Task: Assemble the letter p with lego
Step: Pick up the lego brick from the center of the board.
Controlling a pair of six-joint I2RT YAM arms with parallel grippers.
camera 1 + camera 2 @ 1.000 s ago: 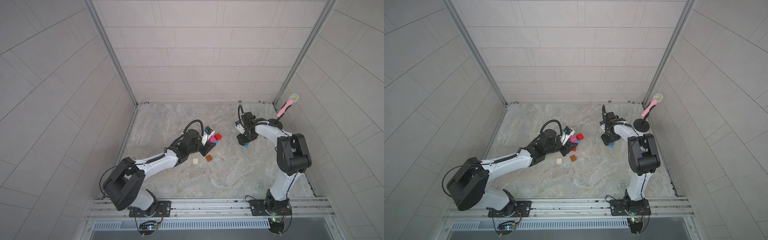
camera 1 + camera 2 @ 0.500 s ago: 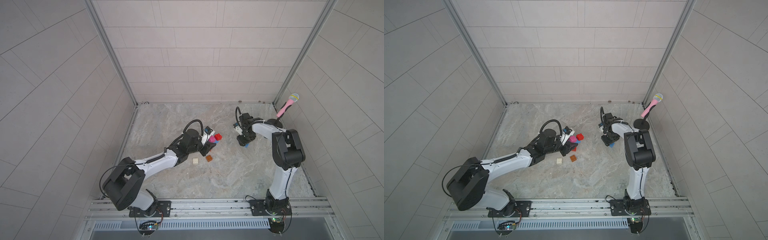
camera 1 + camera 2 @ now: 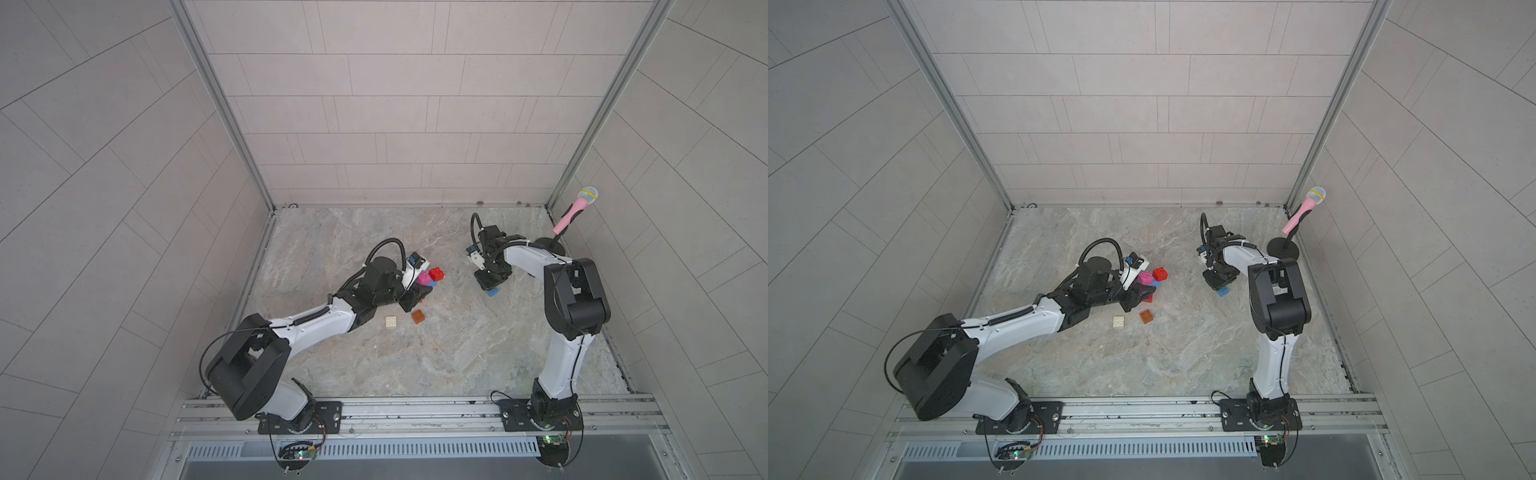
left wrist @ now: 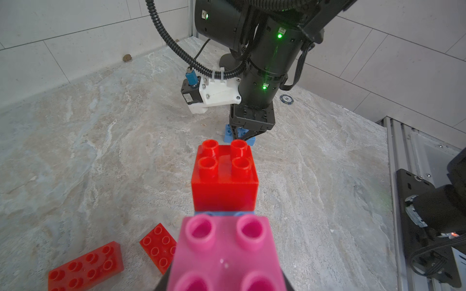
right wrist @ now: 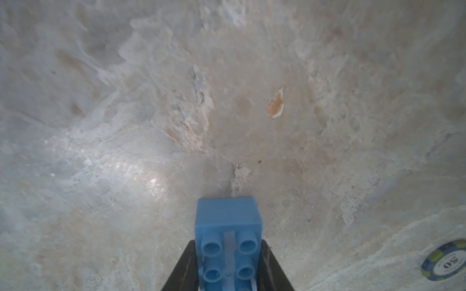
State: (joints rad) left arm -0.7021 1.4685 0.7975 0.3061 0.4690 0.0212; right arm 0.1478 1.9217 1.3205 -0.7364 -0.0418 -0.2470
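Observation:
My left gripper is shut on a pink lego brick, which sits on a blue brick together with a red square brick. In both top views this cluster lies low over the marble floor, near the centre. My right gripper points straight down at the floor, and its black fingers press both sides of a blue oblong lego brick. That blue brick shows below the right gripper in both top views.
A cream brick and an orange-brown brick lie loose in front of the left gripper. Two red oblong bricks lie beside the cluster. A poker chip lies near the right gripper. A pink microphone stands at the back right wall.
The right gripper's jaws have closed onto the blue brick, and the right arm's elbow has swung inward. The left arm and its bricks have not moved.

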